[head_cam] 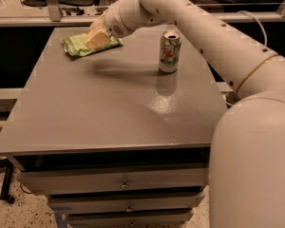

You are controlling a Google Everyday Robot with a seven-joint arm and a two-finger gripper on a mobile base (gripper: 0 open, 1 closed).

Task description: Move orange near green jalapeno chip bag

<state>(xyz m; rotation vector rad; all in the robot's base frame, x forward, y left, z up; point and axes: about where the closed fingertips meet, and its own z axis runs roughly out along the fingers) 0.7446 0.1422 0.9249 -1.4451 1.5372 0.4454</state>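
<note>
The green jalapeno chip bag (77, 45) lies flat at the far left of the grey table (109, 113), light green and crinkled. My gripper (97, 37) hangs at the end of the white arm, just over the bag's right half and hiding part of it. A bit of the orange shows between the gripper's fingers; the rest is hidden by the gripper.
A green-and-white soda can (169, 52) stands upright at the far right of the table, apart from the bag. My white arm (213, 37) stretches over the table's right side. Drawers (123, 182) run below the front edge. A railing and chairs stand behind the table.
</note>
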